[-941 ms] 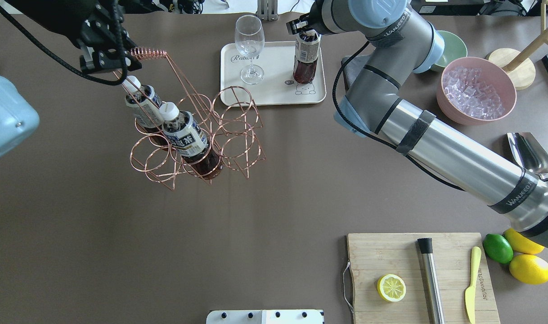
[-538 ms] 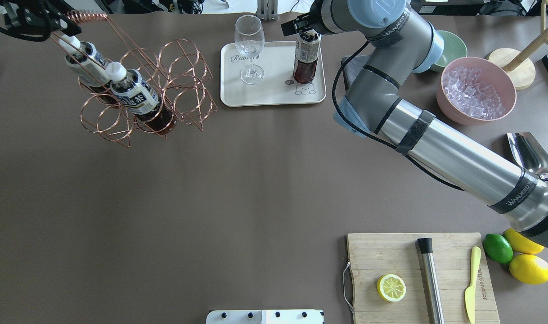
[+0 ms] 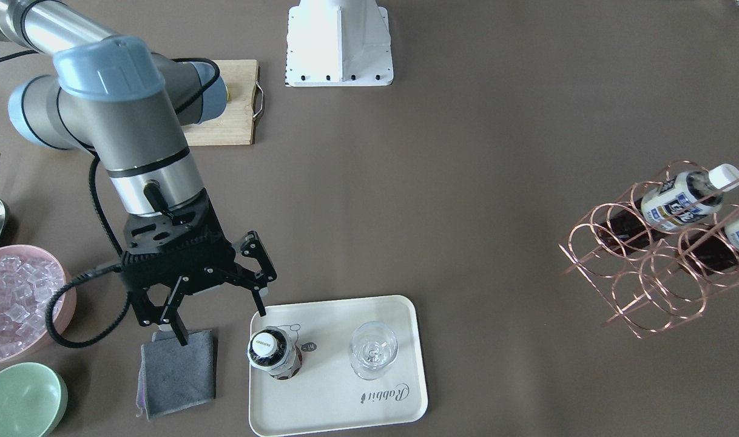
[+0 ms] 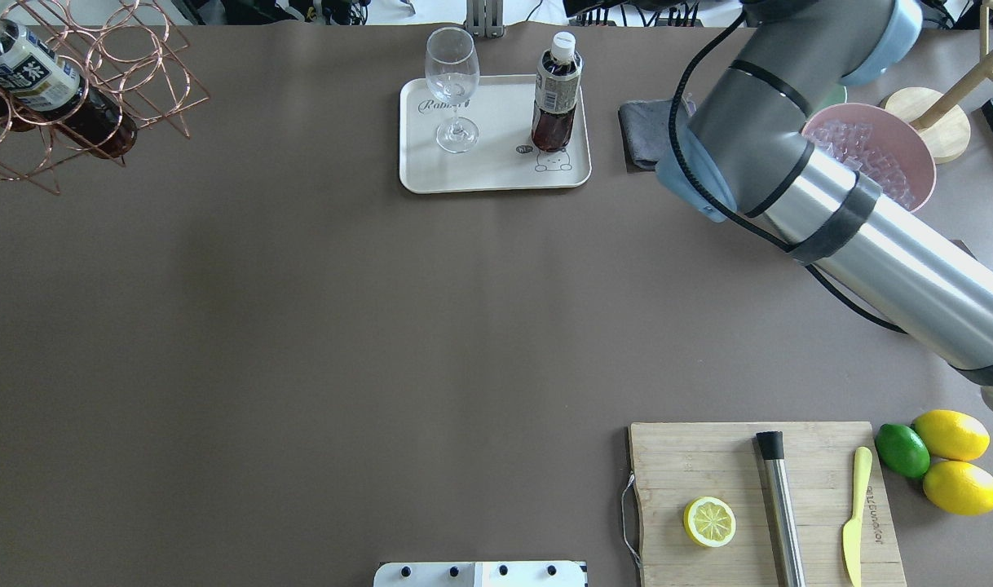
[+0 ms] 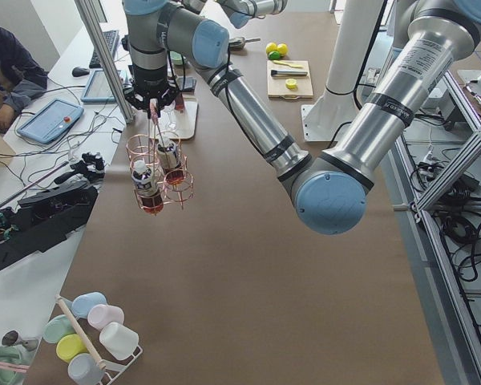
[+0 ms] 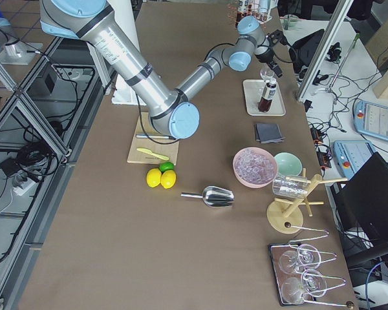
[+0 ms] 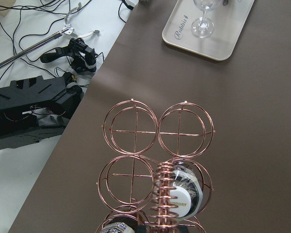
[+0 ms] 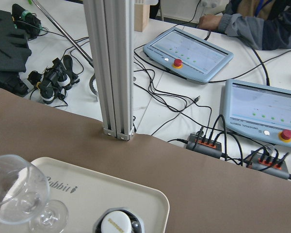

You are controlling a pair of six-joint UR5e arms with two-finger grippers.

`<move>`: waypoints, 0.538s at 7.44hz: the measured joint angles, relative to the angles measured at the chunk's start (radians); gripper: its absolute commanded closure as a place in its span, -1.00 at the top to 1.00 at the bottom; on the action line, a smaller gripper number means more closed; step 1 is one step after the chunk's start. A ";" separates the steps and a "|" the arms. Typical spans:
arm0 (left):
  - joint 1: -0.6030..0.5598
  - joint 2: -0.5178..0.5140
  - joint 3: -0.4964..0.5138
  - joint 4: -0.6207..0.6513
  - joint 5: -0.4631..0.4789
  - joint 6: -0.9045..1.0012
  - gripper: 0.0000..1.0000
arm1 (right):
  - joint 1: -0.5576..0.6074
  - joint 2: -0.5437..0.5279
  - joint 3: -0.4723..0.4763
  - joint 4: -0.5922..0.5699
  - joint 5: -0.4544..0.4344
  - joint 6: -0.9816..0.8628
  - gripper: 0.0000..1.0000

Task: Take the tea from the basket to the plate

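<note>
One tea bottle (image 3: 272, 355) stood upright on the plate (image 3: 345, 413) beside the glass (image 3: 373, 349), so the right gripper (image 3: 221, 325) was best drawn away high and clean, without clipping the cap (image 3: 264, 345). Its jaws gaped wide, empty, just beside the bottle. The left gripper (image 5: 152, 100) seemingly carried the basket (image 7: 157, 132) above the table (image 4: 382, 326); its jaws were closed on the handle.

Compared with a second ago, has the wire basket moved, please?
Yes: in the overhead view the basket has shifted left, farther from the plate, into the upper-left corner.

tea (image 6: 267, 99) upright on plate (image 6: 253, 97)
</note>
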State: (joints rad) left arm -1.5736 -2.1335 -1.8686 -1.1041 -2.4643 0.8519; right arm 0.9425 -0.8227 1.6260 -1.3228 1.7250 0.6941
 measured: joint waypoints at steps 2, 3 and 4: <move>-0.006 -0.042 0.151 -0.002 0.006 0.269 -1.00 | 0.114 -0.161 0.176 -0.107 0.107 -0.010 1.00; -0.004 -0.065 0.224 -0.004 0.008 0.385 -1.00 | 0.205 -0.254 0.231 -0.130 0.202 -0.079 1.00; -0.002 -0.075 0.274 -0.017 0.012 0.445 -1.00 | 0.314 -0.344 0.257 -0.145 0.319 -0.242 1.00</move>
State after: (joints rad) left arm -1.5752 -2.2089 -1.5945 -1.1215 -2.4525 1.2973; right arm 1.2567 -1.1663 1.8826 -1.4674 2.0444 0.4521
